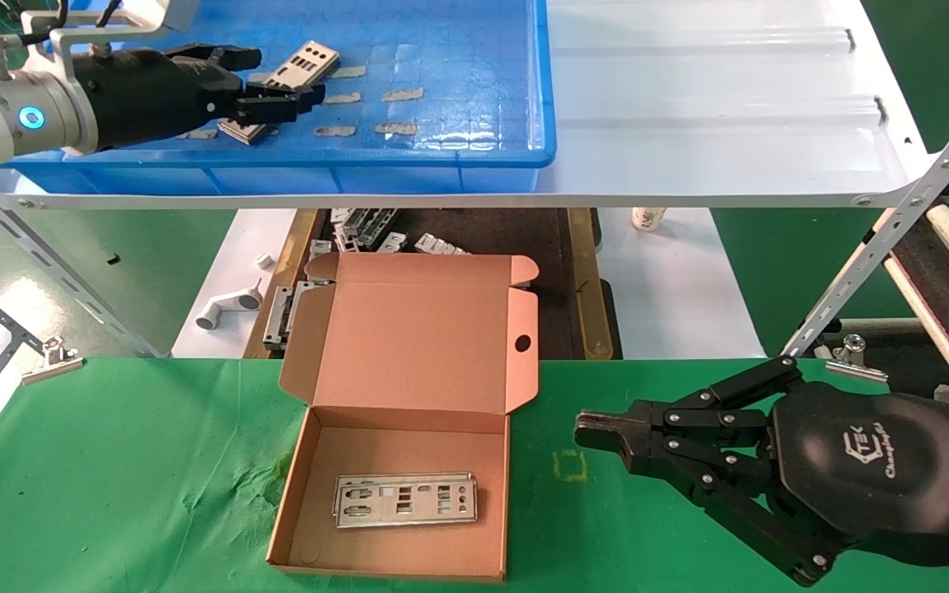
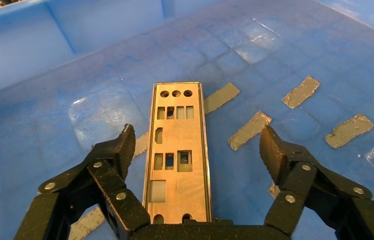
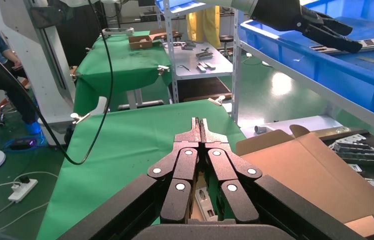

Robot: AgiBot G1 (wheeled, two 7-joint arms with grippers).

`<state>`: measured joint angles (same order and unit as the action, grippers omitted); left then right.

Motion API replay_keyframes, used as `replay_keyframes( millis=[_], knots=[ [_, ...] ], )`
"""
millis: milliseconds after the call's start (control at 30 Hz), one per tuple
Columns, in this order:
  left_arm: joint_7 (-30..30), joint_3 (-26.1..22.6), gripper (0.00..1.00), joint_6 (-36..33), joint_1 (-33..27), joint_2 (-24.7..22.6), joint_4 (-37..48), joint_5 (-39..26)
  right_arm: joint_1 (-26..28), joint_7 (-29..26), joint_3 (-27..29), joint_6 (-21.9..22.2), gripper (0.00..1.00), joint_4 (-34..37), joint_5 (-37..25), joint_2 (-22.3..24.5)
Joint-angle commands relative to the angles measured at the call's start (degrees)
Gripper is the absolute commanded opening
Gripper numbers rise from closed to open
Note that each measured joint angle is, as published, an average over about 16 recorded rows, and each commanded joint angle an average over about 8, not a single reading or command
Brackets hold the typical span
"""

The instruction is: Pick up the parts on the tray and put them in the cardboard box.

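Left tool (image 2: 195,150), spread apart, straddles one part (image 2: 177,155) in tray (image 1: 474,156); box (image 1: 392,486) holds more than one.

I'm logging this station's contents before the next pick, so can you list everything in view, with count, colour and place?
tray: one, bright blue, on the white shelf.
shelf: one, white ribbed metal, at the back.
parts: one silver plate in the tray between the left jaws; plates stacked in the box, count unclear.
tape strips: several, tan, on the tray floor.
cardboard box: one, brown, lid open, on the green cloth.
brackets: several, grey, below the shelf behind the box.
pipe elbow: one, white, left of the box.
left gripper: black, open, in the tray.
right gripper: black, shut, parked over the cloth right of the box.
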<state>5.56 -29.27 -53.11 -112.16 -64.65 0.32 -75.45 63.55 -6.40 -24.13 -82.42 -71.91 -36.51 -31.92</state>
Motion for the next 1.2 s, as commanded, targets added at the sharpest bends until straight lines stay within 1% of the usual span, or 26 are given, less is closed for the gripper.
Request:
replay_keyframes(
  millis=[33,633,667,700,733,900,933,967,1000,1200],
  knots=[
    [-0.10,-0.01,1.00,0.15,0.08,-0.03,0.06,-0.01,0.00,0.00,0.00,0.00,0.00,0.00,0.00,0.00],
    [-0.31,0.05,1.00,1.31,0.67,-0.13,-0.09,0.07,0.00,0.00,0.00,0.00,0.00,0.00,0.00,0.00],
    [-0.29,0.04,0.98,1.33,0.70,-0.13,-0.11,0.05,0.00,0.00,0.00,0.00,0.00,0.00,0.00,0.00],
    [-0.25,0.01,0.91,1.34,0.72,-0.14,-0.14,0.00,0.00,0.00,0.00,0.00,0.00,0.00,0.00,0.00],
    [-0.21,-0.03,0.81,1.36,0.74,-0.15,-0.17,-0.04,0.00,0.00,0.00,0.00,0.00,0.00,0.00,0.00],
    [-0.05,-0.14,0.18,1.51,0.86,-0.27,-0.26,-0.21,0.00,0.00,0.00,0.00,0.00,0.00,0.00,0.00],
    [-0.02,-0.14,0.08,1.58,0.88,-0.31,-0.27,-0.21,0.00,0.00,0.00,0.00,0.00,0.00,0.00,0.00],
    [-0.02,-0.13,0.02,1.65,0.88,-0.35,-0.28,-0.20,0.00,0.00,0.00,0.00,0.00,0.00,0.00,0.00],
    [-0.02,-0.11,0.00,1.71,0.88,-0.38,-0.29,-0.17,0.00,0.00,0.00,0.00,0.00,0.00,0.00,0.00],
    [0.10,-0.04,0.00,2.01,0.80,-0.45,-0.41,-0.07,0.00,0.00,-0.01,0.00,0.00,0.00,0.00,0.00]
  ],
)
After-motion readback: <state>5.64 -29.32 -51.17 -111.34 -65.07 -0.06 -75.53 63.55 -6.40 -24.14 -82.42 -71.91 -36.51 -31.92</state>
